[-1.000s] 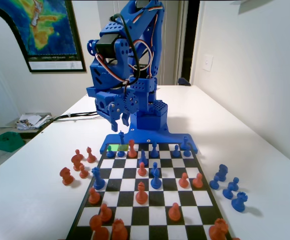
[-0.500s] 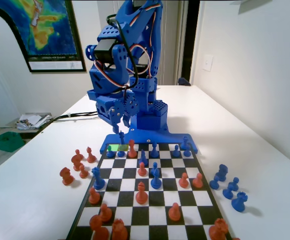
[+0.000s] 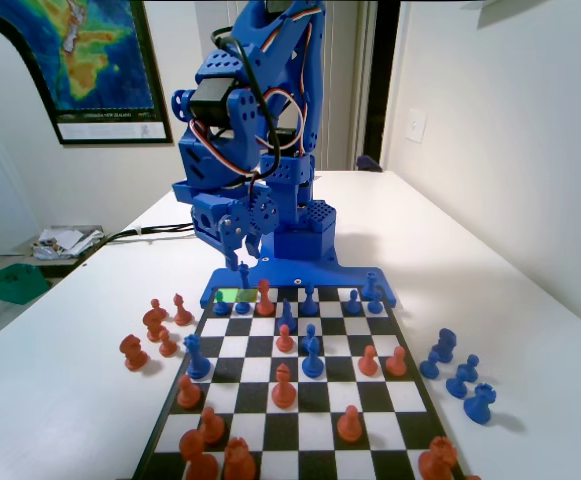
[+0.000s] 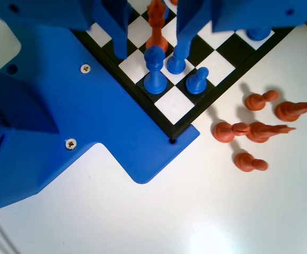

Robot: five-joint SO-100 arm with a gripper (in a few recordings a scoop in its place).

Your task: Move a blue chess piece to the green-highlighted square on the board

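The tall slim blue chess piece (image 3: pixel 243 285) stands upright at the far left corner of the board (image 3: pixel 170 405), on or right beside the green-highlighted square (image 3: pixel 228 296). My gripper (image 3: pixel 242 243) hangs open just above its tip, holding nothing. In the wrist view the two jaws come down from the top edge, spread apart, and my gripper (image 4: pixel 153 37) is over the blue chess piece (image 4: pixel 155 71), which stands free on a black square by the board's (image 4: pixel 159 119) rim. A second slim blue piece (image 4: pixel 177 59) rises next to it, its top hidden behind the right jaw.
A blue pawn (image 4: pixel 197 80) and an orange-red piece (image 4: pixel 156 24) stand close around the corner. Several orange-red pieces (image 4: pixel 248 129) lie off the board beside it, and several blue pieces (image 3: pixel 455 375) stand off its right side in the fixed view. More pieces fill the middle.
The arm has come down a little, so the gripper sits slightly lower over the tall blue piece. No piece has moved.
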